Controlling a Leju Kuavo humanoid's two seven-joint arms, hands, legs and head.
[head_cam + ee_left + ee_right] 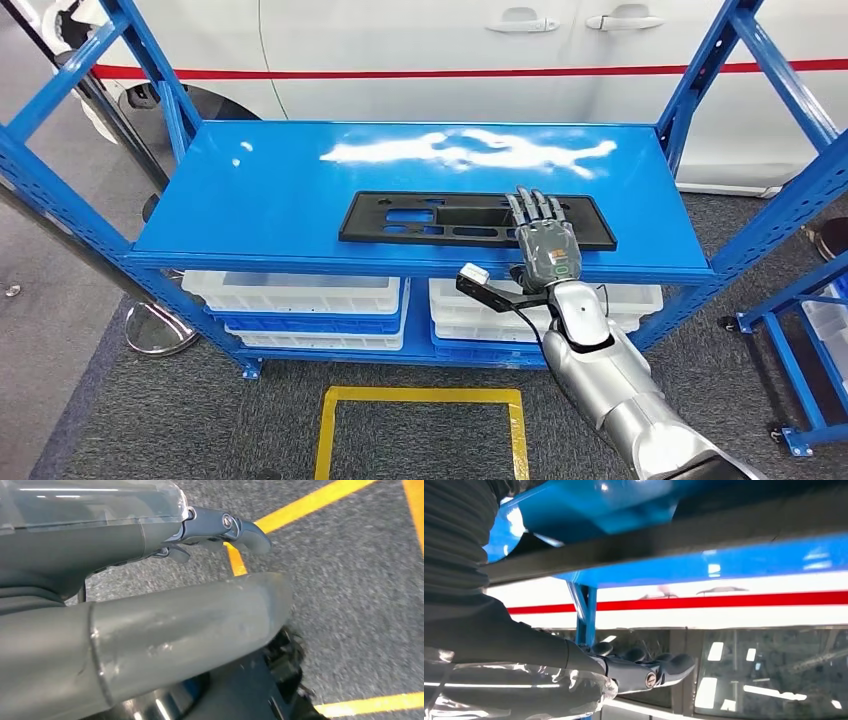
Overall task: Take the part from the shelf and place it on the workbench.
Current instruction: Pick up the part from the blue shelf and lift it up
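Note:
A flat black plastic part (430, 220) with several cut-outs lies on the top deck of the blue shelf (260, 200), near its front edge. My right hand (545, 240) lies over the part's right portion with its fingers stretched out flat and spread. I cannot tell if they touch it. In the right wrist view the part (674, 540) is a dark bar against the blue deck, and my right hand (624, 672) is apart from it with nothing in it. My left hand (150, 620) hangs over the grey floor, fingers loose and holding nothing.
White and blue bins (300, 295) stand on the lower level under the deck. A white car with a red stripe (450, 50) is right behind the shelf. A yellow tape square (420, 400) marks the carpet in front. Another blue rack (800, 330) stands at the right.

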